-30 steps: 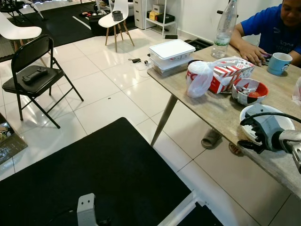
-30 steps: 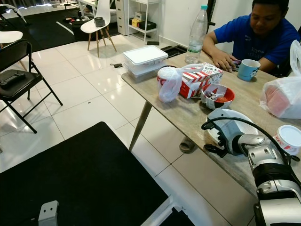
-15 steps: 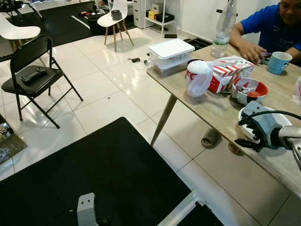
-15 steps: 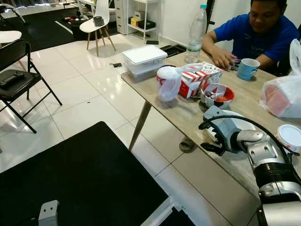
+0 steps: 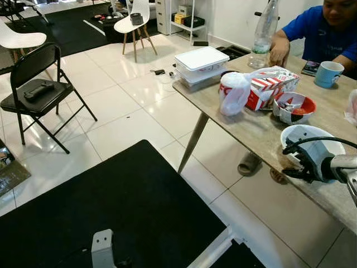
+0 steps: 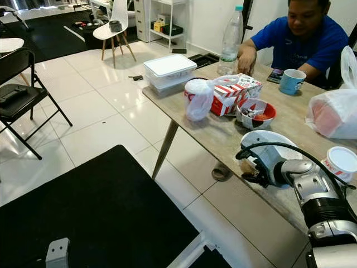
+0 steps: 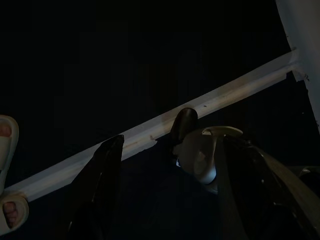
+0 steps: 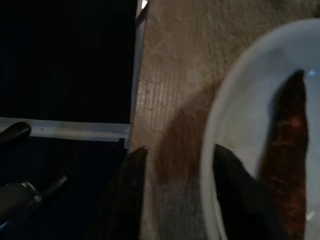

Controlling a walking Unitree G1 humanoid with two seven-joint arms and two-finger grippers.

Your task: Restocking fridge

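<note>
The right pincer (image 6: 252, 170) is at the near edge of the counter (image 6: 223, 134), its two black fingers (image 8: 235, 175) spread apart: one lies over the rim of the round white plate (image 6: 266, 139), the other outside it, so the pincer is open around the rim and not yet clenched. The plate is smooth, with a dark brown piece (image 8: 285, 130) inside it. The counter has a pale, wood-like grain. Farther along stand a red-and-white carton (image 6: 231, 94), a tied white plastic bag (image 6: 198, 99) and a clear lidded box (image 6: 170, 70). The left pincer (image 7: 165, 165) hangs open in the dark.
</note>
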